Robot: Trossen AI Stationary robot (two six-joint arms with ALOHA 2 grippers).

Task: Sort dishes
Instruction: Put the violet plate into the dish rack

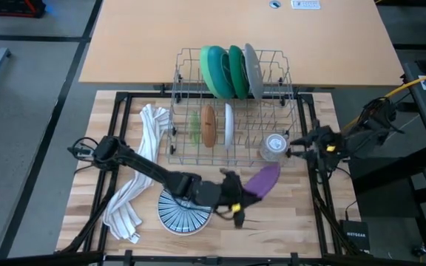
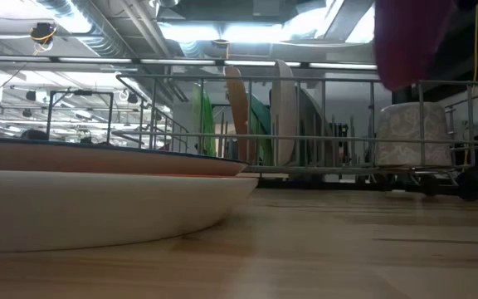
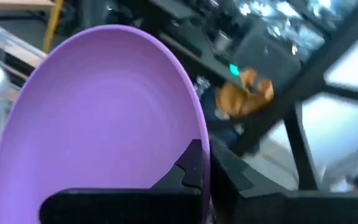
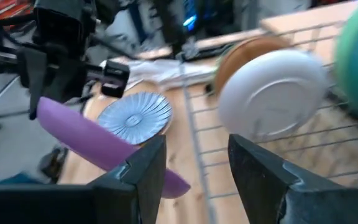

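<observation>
My left gripper (image 1: 237, 198) is shut on a purple plate (image 1: 263, 179), which hangs in the air near the wire rack's (image 1: 183, 133) front right corner. The plate also shows in the low view (image 2: 409, 37) and the right wrist view (image 4: 98, 140). A blue-and-white striped plate (image 1: 183, 212) lies flat on the table under my left arm. Green, teal and grey dishes (image 1: 231, 72) stand on edge in the rack's far row. Light green, orange and white plates (image 1: 211, 125) stand in its nearer row. My right gripper (image 4: 194, 168) is open by the rack's right side, touching nothing. My left gripper pinches the purple plate's rim (image 3: 202, 146) between its two fingers, one finger (image 3: 188, 167) on the hollow face and the other behind the rim. The fingers come level from the table's left. The plate is lifted clear of the table, tilted up on edge.
A white striped towel (image 1: 143, 174) lies crumpled along the table's left part. A clear glass cup (image 1: 274, 145) stands in the rack's right near corner. Bare wood lies in front of the rack on the right. A tan table (image 1: 139, 44) stretches beyond the rack.
</observation>
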